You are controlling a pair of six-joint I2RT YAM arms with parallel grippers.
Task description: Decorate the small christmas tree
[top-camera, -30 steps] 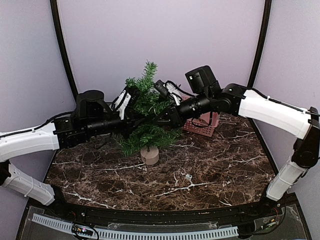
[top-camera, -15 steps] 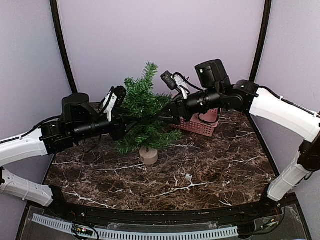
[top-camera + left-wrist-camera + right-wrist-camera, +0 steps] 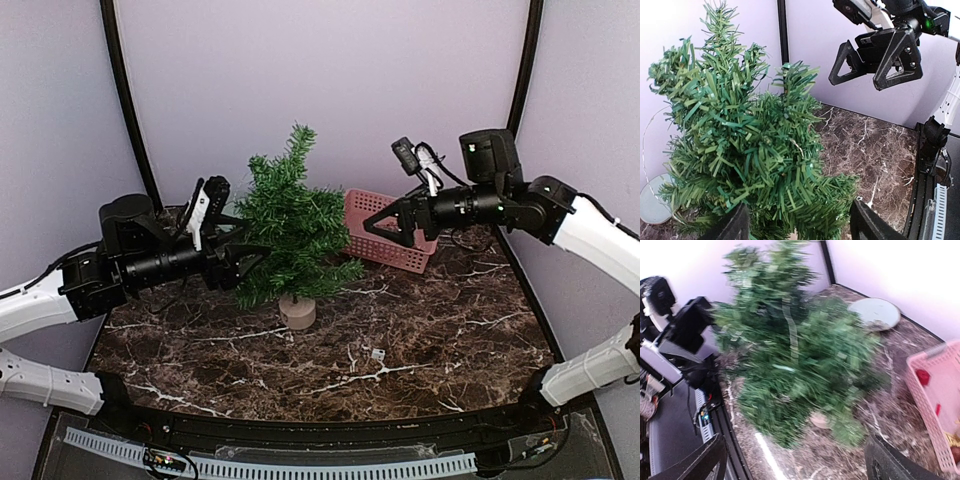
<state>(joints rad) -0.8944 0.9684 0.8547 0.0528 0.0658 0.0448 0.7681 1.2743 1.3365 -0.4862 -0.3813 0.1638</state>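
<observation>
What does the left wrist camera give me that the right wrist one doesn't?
Left wrist only: the right hand, open in mid-air. Right wrist only: the pink basket with red pieces inside, and the left arm. Both: the small christmas tree, blurred in the right wrist view, the pale round disc and the marble table.

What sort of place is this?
Probably a lab test booth: plain lilac walls, a marble-pattern table carrying a left arm and right arm, with only a small christmas tree and pink basket as props.
</observation>
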